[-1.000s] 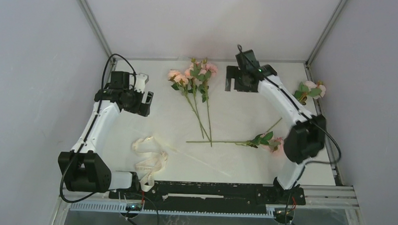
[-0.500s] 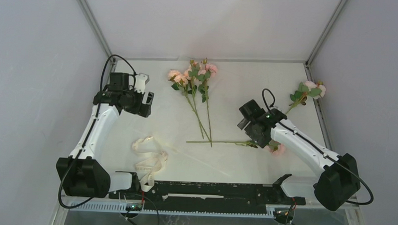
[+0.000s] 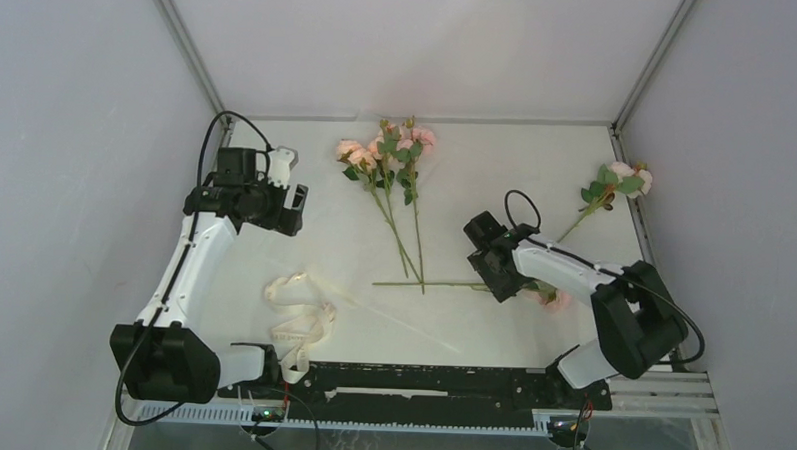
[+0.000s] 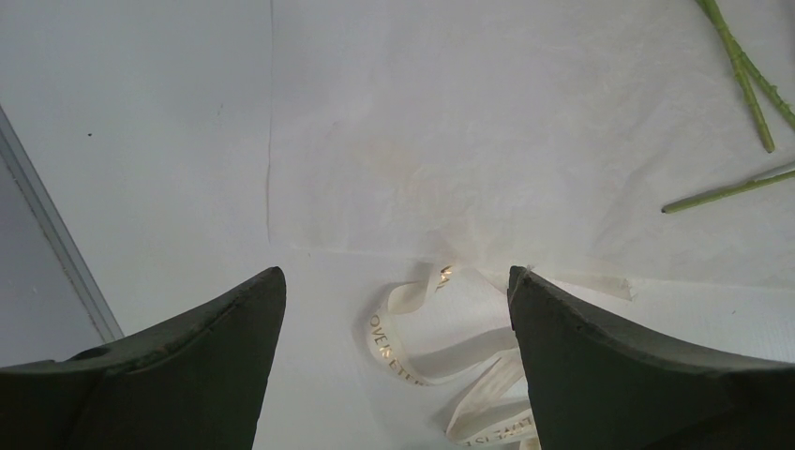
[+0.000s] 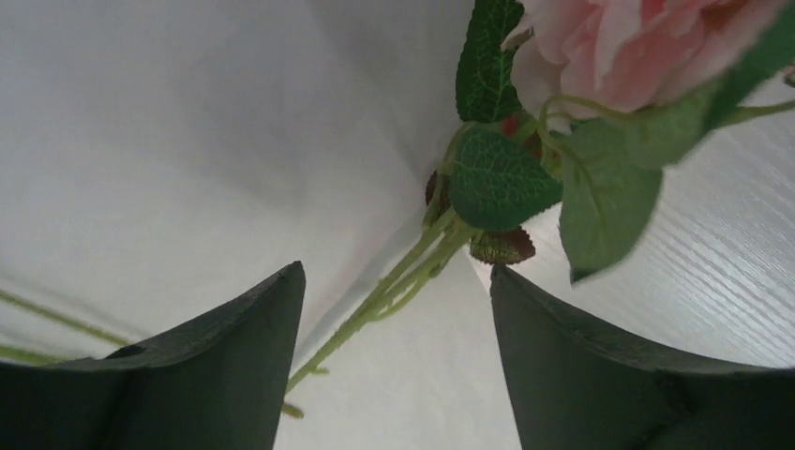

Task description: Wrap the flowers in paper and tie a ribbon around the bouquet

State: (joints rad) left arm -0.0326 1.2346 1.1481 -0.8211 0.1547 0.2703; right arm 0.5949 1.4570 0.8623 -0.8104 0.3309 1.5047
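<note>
While right hand [image 5: 396,274] hangs wide apart around stem of pink flower [image 5: 619,47], not yet pinching, left hand [image 4: 395,274] hangs wide apart too, holding nothing, above ribbon [image 4: 412,342]. Most flowers [image 3: 389,155] lie loose on flat paper [image 3: 454,227]. One lies far off by desk [image 4: 141,141] edge. Looks like nothing wrapped, nothing tied.

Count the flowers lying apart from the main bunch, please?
2. One stem lies crosswise under the right gripper, jaws open around it; one sprig rests at the far right edge. Others could hide under the right arm.
</note>
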